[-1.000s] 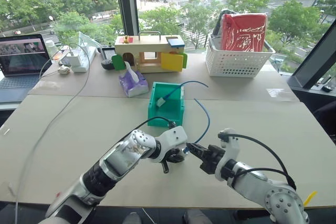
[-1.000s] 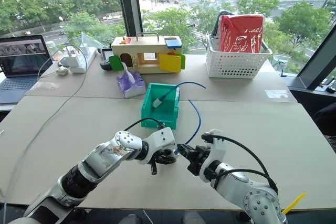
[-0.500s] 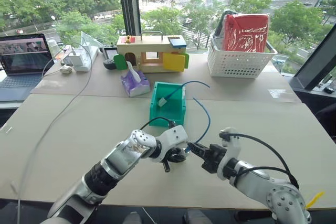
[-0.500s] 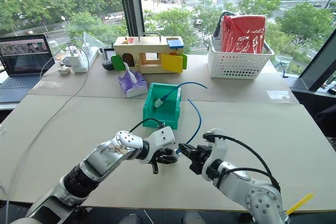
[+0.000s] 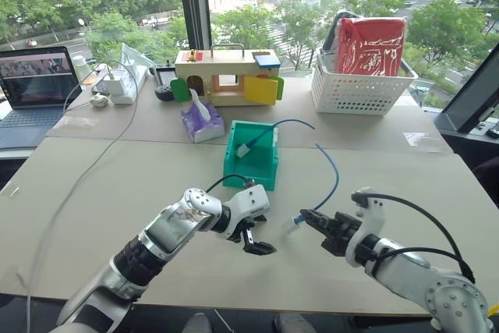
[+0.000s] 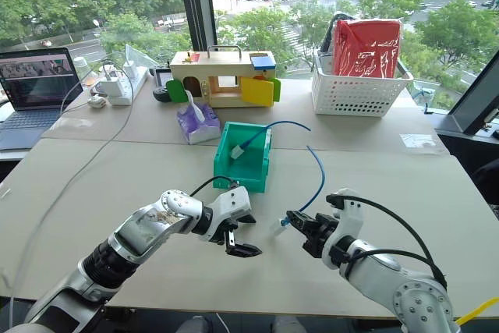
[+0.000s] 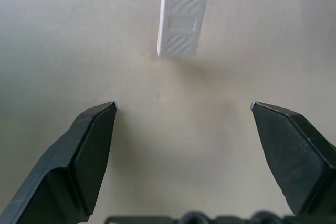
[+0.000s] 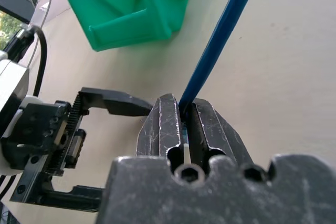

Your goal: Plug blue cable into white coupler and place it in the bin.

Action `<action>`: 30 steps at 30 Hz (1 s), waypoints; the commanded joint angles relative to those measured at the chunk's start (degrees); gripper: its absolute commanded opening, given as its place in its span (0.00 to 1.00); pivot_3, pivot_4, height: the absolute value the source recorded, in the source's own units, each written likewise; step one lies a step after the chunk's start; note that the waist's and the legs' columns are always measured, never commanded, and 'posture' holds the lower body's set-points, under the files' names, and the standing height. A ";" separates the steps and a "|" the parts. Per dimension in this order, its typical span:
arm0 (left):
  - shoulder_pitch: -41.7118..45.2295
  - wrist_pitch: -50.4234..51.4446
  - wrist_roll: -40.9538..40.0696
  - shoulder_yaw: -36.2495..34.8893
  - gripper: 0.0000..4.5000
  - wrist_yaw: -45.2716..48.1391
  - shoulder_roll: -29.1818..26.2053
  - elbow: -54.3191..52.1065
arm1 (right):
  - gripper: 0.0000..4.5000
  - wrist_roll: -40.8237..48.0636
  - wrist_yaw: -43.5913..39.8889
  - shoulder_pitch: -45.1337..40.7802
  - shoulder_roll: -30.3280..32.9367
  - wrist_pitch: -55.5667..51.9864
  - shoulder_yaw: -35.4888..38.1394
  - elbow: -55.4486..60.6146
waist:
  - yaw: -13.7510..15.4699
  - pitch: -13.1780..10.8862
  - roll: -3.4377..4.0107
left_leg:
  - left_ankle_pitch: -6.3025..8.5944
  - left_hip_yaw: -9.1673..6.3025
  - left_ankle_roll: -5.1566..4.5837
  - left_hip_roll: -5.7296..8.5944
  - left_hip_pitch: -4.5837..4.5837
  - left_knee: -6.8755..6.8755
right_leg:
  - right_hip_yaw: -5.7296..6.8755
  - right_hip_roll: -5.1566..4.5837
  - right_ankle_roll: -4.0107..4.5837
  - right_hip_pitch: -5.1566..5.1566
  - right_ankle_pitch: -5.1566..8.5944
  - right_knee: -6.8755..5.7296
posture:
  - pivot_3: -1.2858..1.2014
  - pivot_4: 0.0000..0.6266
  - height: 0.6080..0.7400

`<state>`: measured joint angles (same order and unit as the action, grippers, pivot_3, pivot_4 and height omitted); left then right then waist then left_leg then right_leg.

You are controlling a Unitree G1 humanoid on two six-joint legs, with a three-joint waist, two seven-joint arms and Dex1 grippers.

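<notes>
The left gripper (image 5: 253, 240) has been opened wide and drawn away from the white coupler (image 7: 182, 16), which now hangs on the end of the blue cable (image 5: 329, 179). The cable is clamped just behind that end by the right gripper (image 5: 306, 217), carried toward three o'clock since a second ago. The plugging looks done; the bin (image 5: 251, 171) waits at twelve o'clock, another blue cable's plug already inside.

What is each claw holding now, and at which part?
The right claw pinches the blue cable near the end carrying the white coupler. The left claw holds nothing.
</notes>
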<state>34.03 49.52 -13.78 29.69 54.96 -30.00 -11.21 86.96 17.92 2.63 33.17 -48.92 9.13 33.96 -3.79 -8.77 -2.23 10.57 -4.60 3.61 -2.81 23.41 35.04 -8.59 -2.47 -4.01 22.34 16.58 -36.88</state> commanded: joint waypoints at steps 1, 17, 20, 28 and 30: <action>-1.19 -1.04 -0.93 -6.95 0.98 -0.22 -3.27 3.19 | 0.00 6.67 -2.89 0.87 6.30 1.04 9.89 0.37 | -0.18 -0.14 0.01 | 0.00 0.00 0.00 0.00 0.02 0.00 | 0.00 -0.01 0.00 0.00 0.00 0.02 | 0.52 0.24 1.00; -10.16 1.90 -14.42 -30.27 0.98 -2.47 -5.89 -4.06 | 0.00 -7.20 -26.84 -46.21 14.34 -4.95 -6.54 -28.06 | -0.84 -1.54 0.39 | -0.05 0.03 -0.08 0.08 0.49 0.20 | -0.09 -0.05 0.22 0.31 -0.33 -0.01 | 0.52 0.24 1.00; -15.11 2.07 -16.43 -32.45 0.98 -1.72 -8.65 -7.91 | 0.00 -18.55 -34.17 -52.65 11.22 -3.24 -12.49 -35.76 | -0.29 -1.59 0.41 | -0.06 0.01 -0.07 0.07 0.94 0.22 | -0.05 -0.05 0.32 0.94 -0.38 -0.23 | 0.52 0.24 1.00; -25.39 -1.94 -17.21 -42.85 0.98 -6.75 -10.33 -12.58 | 0.00 -42.39 -51.73 -63.16 1.91 5.35 -20.79 -57.75 | 0.94 -1.76 0.47 | -0.06 -0.04 -0.05 0.07 1.06 0.24 | 0.17 -0.11 0.37 1.02 -0.42 -0.23 | 0.52 0.24 1.00; -27.72 -4.19 -16.83 -46.06 0.98 -8.64 -9.69 -13.75 | 0.00 -46.30 -54.25 -64.80 -0.81 7.25 -21.30 -62.21 | 0.85 -1.77 0.46 | -0.07 -0.04 -0.04 0.06 1.05 0.24 | 0.18 -0.10 0.40 1.02 -0.43 -0.23 | 0.52 0.24 1.00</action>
<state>7.15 48.40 -30.53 -12.82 47.81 -39.94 -22.06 44.19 -33.41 -60.07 33.10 -44.76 -12.73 -25.94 -2.93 -10.54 -1.77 10.51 -4.63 3.58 -2.75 24.46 35.28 -8.41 -2.58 -3.60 23.35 16.14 -37.11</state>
